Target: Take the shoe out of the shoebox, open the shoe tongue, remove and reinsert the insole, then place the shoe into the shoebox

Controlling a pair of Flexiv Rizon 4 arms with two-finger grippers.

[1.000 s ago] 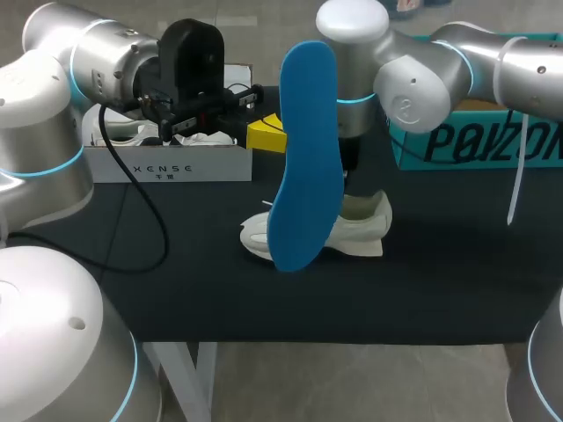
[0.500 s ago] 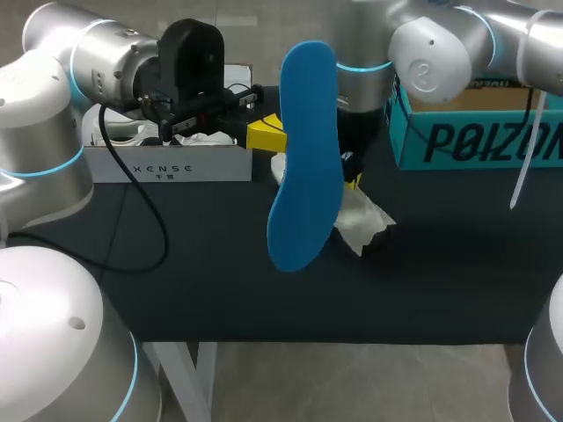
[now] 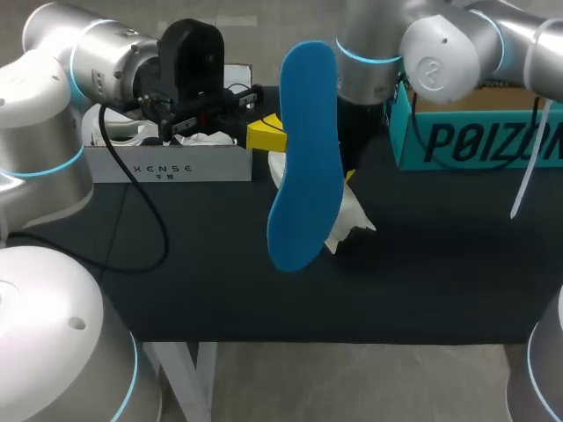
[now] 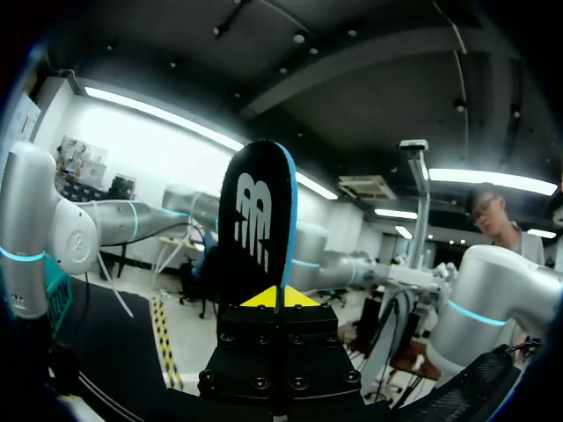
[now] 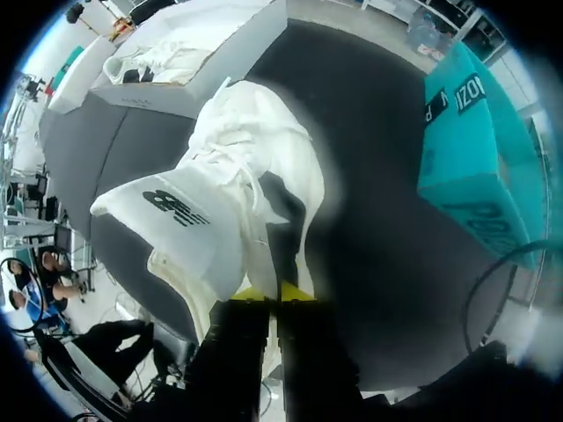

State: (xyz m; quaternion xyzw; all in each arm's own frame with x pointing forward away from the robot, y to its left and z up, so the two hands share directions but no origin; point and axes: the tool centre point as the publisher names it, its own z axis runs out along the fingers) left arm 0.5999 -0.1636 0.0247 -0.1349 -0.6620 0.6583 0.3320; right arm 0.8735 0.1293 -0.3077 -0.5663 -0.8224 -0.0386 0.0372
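Insole [image 3: 306, 158], blue and upright between the pinching fingers of the left gripper [image 4: 280, 297], hides most of the white shoe [image 3: 348, 218] in the head view; the right gripper [image 5: 274, 293] clamps it above the tabletop [image 3: 440, 264].

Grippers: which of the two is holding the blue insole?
The left gripper, shut on the blue insole, which stands upright. The right gripper holds the white shoe instead.

At frame centre the insole [image 3: 303, 158] looked like smooth, matt blue foam. The shoe [image 3: 354, 220] beside it was soft white cloth. The tabletop [image 3: 440, 272] was matt black. The shoebox [image 3: 479, 145], upper right, was teal card with black lettering. The left arm [image 3: 40, 132] had a glossy silver shell.
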